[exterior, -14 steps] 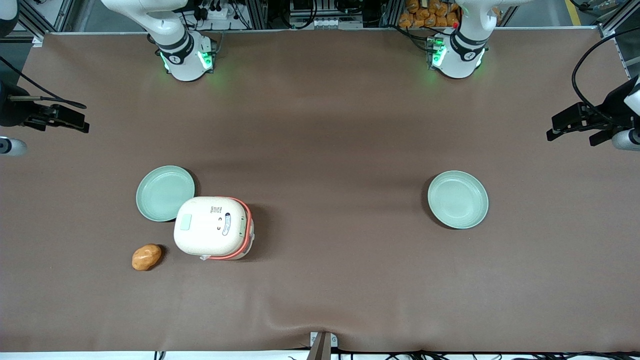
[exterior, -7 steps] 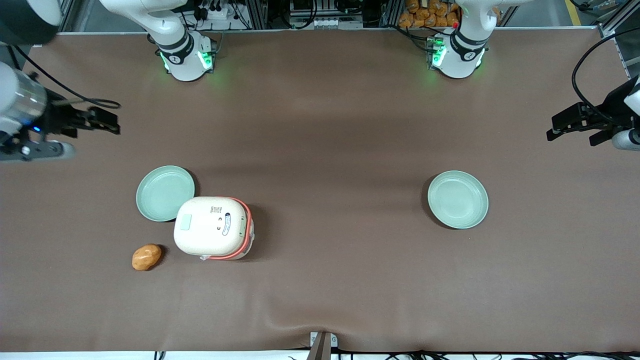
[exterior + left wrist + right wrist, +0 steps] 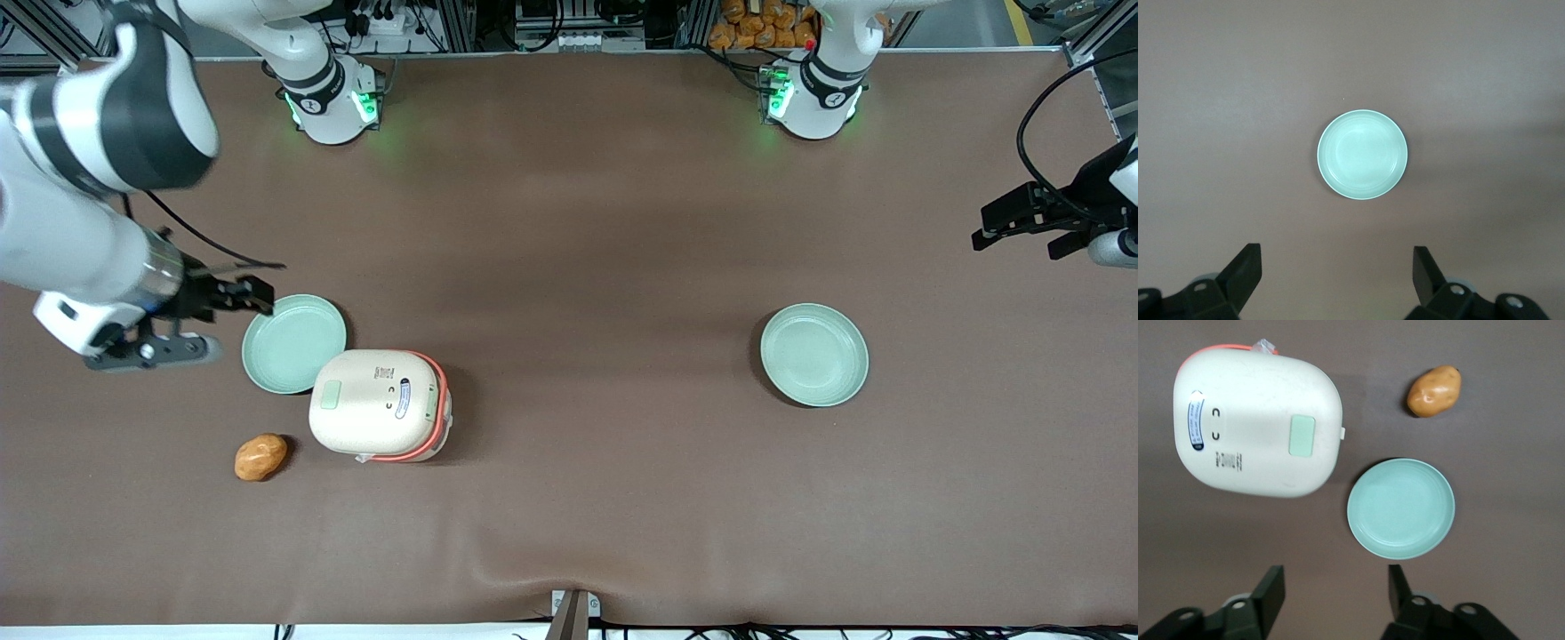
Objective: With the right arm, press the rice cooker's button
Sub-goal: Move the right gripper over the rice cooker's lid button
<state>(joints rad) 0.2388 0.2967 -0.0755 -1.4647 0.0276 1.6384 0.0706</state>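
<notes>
The gripper (image 3: 258, 294) is held wide open and empty above the table (image 3: 578, 267), at the nearer plate's (image 3: 294, 343) ten o'clock edge. The cooker (image 3: 378, 404) is seen at that plate's four o'clock, its button (image 3: 331, 395) untouched.

Right arm (image 3: 84, 191): upper links running off the front view's edge. Gripper (image 3: 1333, 590): only fingers (image 3: 1271, 590) showing in the right wrist view, body running off the edge. Rice cooker (image 3: 378, 404): label print too small to read; body mostly lying hidden under the lid. Plate (image 3: 293, 343): rim partly disappearing behind the cooker in the front view.
</notes>
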